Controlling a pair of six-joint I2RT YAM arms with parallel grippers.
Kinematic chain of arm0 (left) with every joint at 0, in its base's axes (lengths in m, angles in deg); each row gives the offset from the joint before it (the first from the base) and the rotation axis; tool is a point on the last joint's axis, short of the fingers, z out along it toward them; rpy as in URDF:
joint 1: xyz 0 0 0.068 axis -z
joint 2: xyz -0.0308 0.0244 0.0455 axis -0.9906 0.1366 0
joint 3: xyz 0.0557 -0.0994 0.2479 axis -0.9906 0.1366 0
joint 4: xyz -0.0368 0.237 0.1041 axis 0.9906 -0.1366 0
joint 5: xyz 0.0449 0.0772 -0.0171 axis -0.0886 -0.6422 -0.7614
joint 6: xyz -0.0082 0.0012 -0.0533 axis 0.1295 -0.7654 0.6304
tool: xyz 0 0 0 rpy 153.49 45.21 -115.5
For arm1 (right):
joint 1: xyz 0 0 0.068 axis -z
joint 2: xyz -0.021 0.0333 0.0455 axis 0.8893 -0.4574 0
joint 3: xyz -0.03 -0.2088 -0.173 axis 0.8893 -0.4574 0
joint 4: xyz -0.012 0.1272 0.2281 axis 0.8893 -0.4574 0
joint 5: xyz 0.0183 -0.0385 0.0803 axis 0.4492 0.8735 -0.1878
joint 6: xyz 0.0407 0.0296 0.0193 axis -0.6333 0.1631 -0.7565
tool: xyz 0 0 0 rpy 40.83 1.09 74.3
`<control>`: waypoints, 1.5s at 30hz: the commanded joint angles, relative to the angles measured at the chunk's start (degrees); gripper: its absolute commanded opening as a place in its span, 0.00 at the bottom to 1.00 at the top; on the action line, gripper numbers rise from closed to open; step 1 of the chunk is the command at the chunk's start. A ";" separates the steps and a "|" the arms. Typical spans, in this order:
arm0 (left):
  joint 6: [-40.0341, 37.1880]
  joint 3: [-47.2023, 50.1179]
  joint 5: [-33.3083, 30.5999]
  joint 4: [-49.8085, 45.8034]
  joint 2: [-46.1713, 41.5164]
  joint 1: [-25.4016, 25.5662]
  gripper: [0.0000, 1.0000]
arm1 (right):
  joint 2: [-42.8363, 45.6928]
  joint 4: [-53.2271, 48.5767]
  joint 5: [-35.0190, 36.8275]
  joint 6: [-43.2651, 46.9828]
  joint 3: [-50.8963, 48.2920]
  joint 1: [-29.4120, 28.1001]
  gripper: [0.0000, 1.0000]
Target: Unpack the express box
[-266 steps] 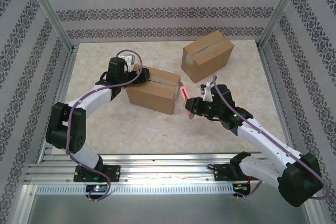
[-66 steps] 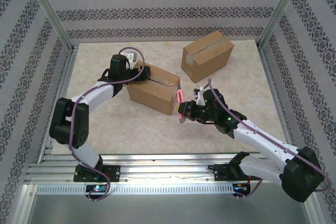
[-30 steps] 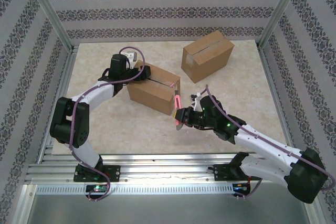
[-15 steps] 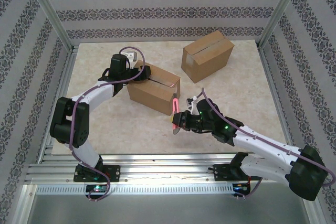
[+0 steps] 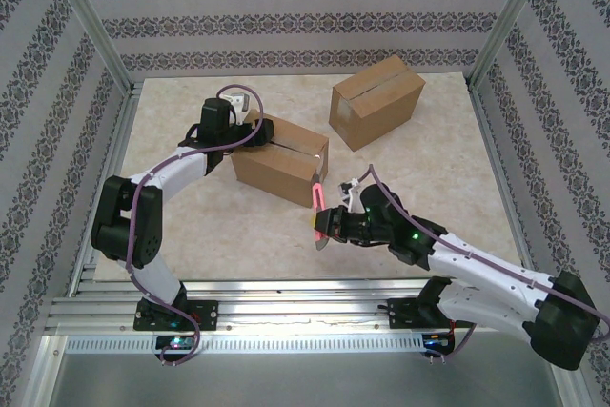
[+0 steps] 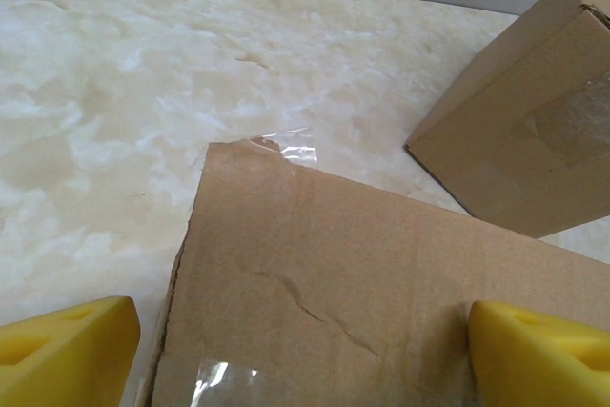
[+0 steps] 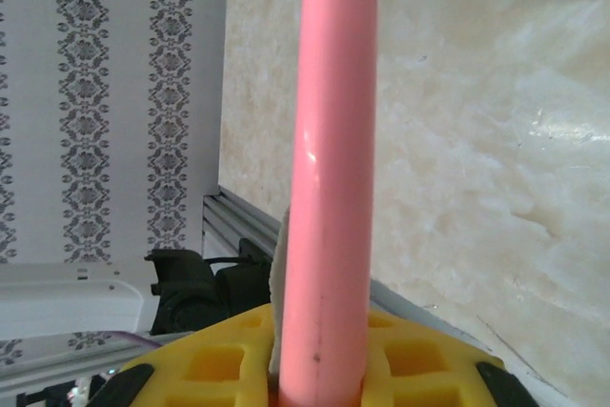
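The express box (image 5: 279, 161), brown cardboard with a taped top seam, lies left of the table's middle. My left gripper (image 5: 250, 131) stands open over its far left top edge. In the left wrist view the yellow fingertips (image 6: 67, 355) spread wide across the creased cardboard top (image 6: 362, 274), where a scrap of clear tape (image 6: 286, 148) sticks out at the corner. My right gripper (image 5: 331, 223) is shut on a pink tool (image 5: 315, 199), which stands upright just off the box's near right corner. The pink shaft (image 7: 334, 159) rises from between the yellow pads (image 7: 419, 369).
A second taped cardboard box (image 5: 376, 100) sits at the back right, and its side is in the left wrist view (image 6: 524, 140). Aluminium frame rails (image 5: 286, 307) run along the near edge, and patterned walls close the other sides.
My right arm has stretched left and lower, carrying the pink tool a little left along the box's near right corner. The left arm has stayed still on the box.
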 commanded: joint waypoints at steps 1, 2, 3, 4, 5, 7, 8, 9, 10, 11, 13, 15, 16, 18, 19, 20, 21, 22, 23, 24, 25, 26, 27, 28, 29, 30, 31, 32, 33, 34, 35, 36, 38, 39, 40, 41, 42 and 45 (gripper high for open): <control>1.26 5.84 -0.74 -17.18 8.68 1.24 0.88 | 2.44 1.75 -4.44 2.41 -0.68 2.49 0.00; 1.29 5.82 -0.74 -17.13 8.67 1.25 0.88 | 2.78 1.59 -5.06 2.70 -0.68 3.67 0.00; 1.28 5.89 -0.77 -17.16 8.65 1.28 0.88 | 2.82 1.48 -5.58 3.16 -0.57 4.52 0.00; 1.23 5.88 -0.75 -17.16 8.66 1.27 0.88 | 2.80 1.32 -6.28 3.56 -0.44 5.62 0.00; 1.15 5.89 -0.75 -17.15 8.59 1.24 0.88 | 2.62 1.26 -6.92 3.96 -0.27 6.74 0.00; 1.18 5.98 -0.72 -17.27 8.66 1.25 0.88 | 2.00 1.39 -8.07 4.80 0.23 8.28 0.00; 1.22 5.93 -0.71 -17.21 8.66 1.23 0.88 | 1.53 1.50 -8.65 5.23 0.48 9.12 0.00; 1.14 5.94 -0.76 -17.23 8.65 1.29 0.88 | 1.08 1.46 -9.19 5.53 0.75 9.70 0.00; 1.21 5.90 -0.70 -17.22 8.66 1.23 0.88 | 0.53 1.64 -9.63 5.83 0.96 10.36 0.00; 1.10 5.86 -0.63 -17.28 8.66 1.21 0.88 | -0.10 1.80 -10.08 6.11 1.17 11.00 0.00; 1.11 5.98 -0.62 -17.30 8.52 1.26 0.88 | -1.14 1.91 -10.82 6.52 1.50 12.16 0.00; 1.13 5.85 -0.64 -17.28 8.52 1.25 0.88 | -2.18 2.33 -11.60 6.82 1.82 13.09 0.00; 1.03 5.89 -0.64 -17.32 8.60 1.23 0.88 | -2.73 2.43 -12.06 7.05 2.07 13.44 0.00; 0.98 5.83 -0.66 -17.30 8.64 1.27 0.88 | -3.48 2.53 -12.49 7.45 2.73 13.73 0.00; 1.00 5.87 -0.63 -17.35 8.65 1.24 0.88 | -3.81 2.58 -12.57 7.58 2.95 13.74 0.00; 1.07 5.87 -0.65 -17.35 8.66 1.22 0.88 | -4.04 2.62 -12.70 7.71 3.22 13.82 0.00; 1.04 5.88 -0.69 -17.29 8.64 1.25 0.88 | -4.19 2.61 -12.80 7.88 3.43 13.84 0.00; 0.99 5.76 -0.65 -17.35 8.68 1.28 0.88 | -4.38 2.64 -12.79 7.91 3.66 13.91 0.00; 1.00 5.80 -0.67 -17.37 8.75 1.28 0.88 | -4.45 2.58 -12.88 8.06 3.79 13.96 0.00; 1.01 5.81 -0.62 -17.42 8.73 1.21 0.88 | -4.60 2.64 -12.88 8.11 3.95 14.00 0.00; 1.01 5.77 -0.65 -17.39 8.75 1.23 0.88 | -4.69 2.56 -12.96 8.21 4.06 14.15 0.00; 0.99 5.68 -0.62 -17.42 8.75 1.23 0.88 | -4.80 2.69 -12.97 8.22 4.15 14.18 0.00; 0.99 5.65 -0.68 -17.45 8.77 1.27 0.88 | -5.00 2.60 -13.05 8.28 4.24 14.26 0.00; 0.97 5.69 -0.64 -17.48 8.79 1.28 0.88 | -5.12 2.52 -13.14 8.33 4.28 14.35 0.00; 0.99 5.59 -0.70 -17.51 8.78 1.21 0.88 | -5.28 2.49 -13.19 8.35 4.28 14.44 0.00; 1.03 5.60 -0.67 -17.50 8.83 1.21 0.88 | -5.30 2.49 -13.14 8.42 4.24 14.48 0.00; 1.04 5.60 -0.62 -17.51 8.82 1.25 0.88 | -5.39 2.44 -13.14 8.40 4.24 14.61 0.00; 0.97 5.59 -0.62 -17.50 8.91 1.23 0.88 | -5.34 2.36 -13.06 8.30 4.24 14.85 0.00; 1.04 5.56 -0.66 -17.50 8.86 1.21 0.88 | -5.31 2.28 -12.90 8.30 4.17 14.88 0.00; 1.04 5.61 -0.67 -17.52 8.85 1.27 0.88 | -5.08 2.07 -12.72 8.24 4.15 15.12 0.00; 1.00 5.62 -0.66 -17.57 8.90 1.23 0.88 | -4.97 1.78 -12.53 8.18 4.09 15.36 0.00; 0.97 5.58 -0.67 -17.58 8.86 1.20 0.88 | -4.73 1.64 -12.37 8.18 4.06 15.56 0.00; 1.02 5.58 -0.55 -17.59 8.87 1.22 0.88 | -4.62 1.36 -12.43 8.19 4.02 15.93 0.00; 1.05 5.55 -0.54 -17.60 8.84 1.23 0.88 | -4.67 1.41 -12.52 8.25 4.06 16.02 0.00; 1.00 5.58 -0.54 -17.59 8.84 1.21 0.88 | -4.64 1.39 -12.60 8.18 4.09 16.09 0.00; 0.98 5.55 -0.54 -17.60 8.93 1.21 0.88 | -4.73 1.37 -12.66 8.25 4.06 16.11 0.00; 1.05 5.48 -0.56 -17.62 9.00 1.21 0.88 | -4.84 1.39 -12.73 8.21 4.06 16.11 0.00; 1.05 5.54 -0.54 -17.65 9.01 1.21 0.88 | -5.28 1.38 -12.87 8.22 4.23 16.11 0.00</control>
